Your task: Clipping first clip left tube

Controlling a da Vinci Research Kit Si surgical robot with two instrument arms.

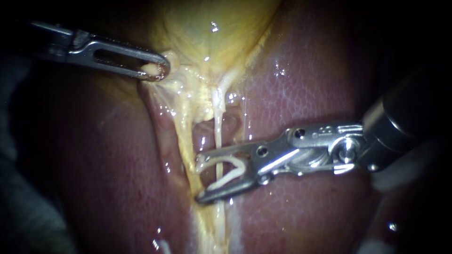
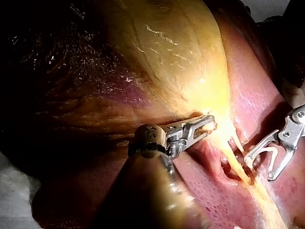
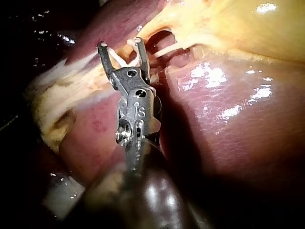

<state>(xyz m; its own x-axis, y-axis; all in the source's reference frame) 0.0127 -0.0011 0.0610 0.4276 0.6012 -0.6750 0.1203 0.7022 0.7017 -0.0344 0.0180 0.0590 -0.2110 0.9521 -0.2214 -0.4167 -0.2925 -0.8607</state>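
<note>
My right instrument (image 1: 201, 178) comes in from the right, its jaws open with a white clip (image 1: 226, 180) seated between them. A thin white tube (image 1: 217, 131) runs down from the gallbladder (image 1: 207, 28) and passes behind the open clip and both jaws. Just left of it lies a yellowish band of tissue (image 1: 184, 136), level with the jaw tips. At the upper left, my left instrument (image 1: 155, 70) is shut on pale tissue at the gallbladder's lower end. The right wrist view shows the right instrument (image 3: 120, 43) lying over the white strand. The left wrist view shows my left instrument (image 2: 207, 125) gripping.
Dark red liver (image 1: 306, 84) lies on both sides of the tubes and under the right instrument's shaft. Wet yellow tissue (image 1: 214, 226) continues down past the jaws. Pale cloth (image 1: 19, 207) shows dimly at the left edge.
</note>
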